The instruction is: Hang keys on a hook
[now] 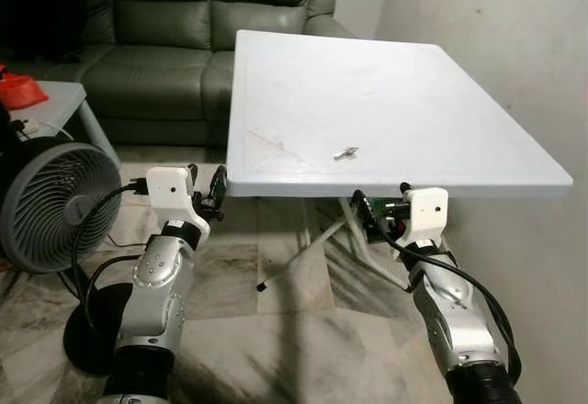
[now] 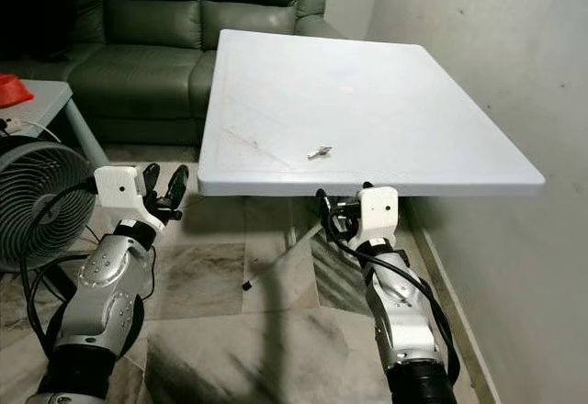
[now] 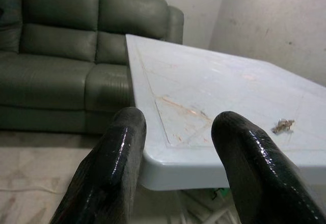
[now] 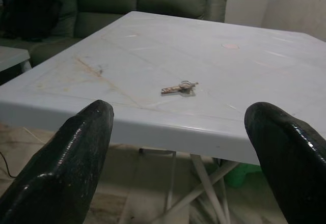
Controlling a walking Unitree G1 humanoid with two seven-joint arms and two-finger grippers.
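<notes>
While both arms sit low at the near edge of the white bench (image 1: 386,101), the keys (image 1: 345,153) lie flat on top, ahead of the right end effector (image 1: 381,209), clear of it. Right fingers (image 4: 66,158) are spread wide, nothing held. Left end effector (image 1: 207,193), off the near-left corner, is likewise parted and unloaded.

Pretty plain room: a pale white plastic folding surface (image 1: 386,101) sits against a scuffed off-white wall (image 1: 514,37), dark green leather sofa (image 1: 175,28) beyond its far edge. Marbled beige tile floor (image 1: 303,331), grey floor fan (image 1: 50,204) and a low grey side table (image 1: 55,101) off its left edge.
</notes>
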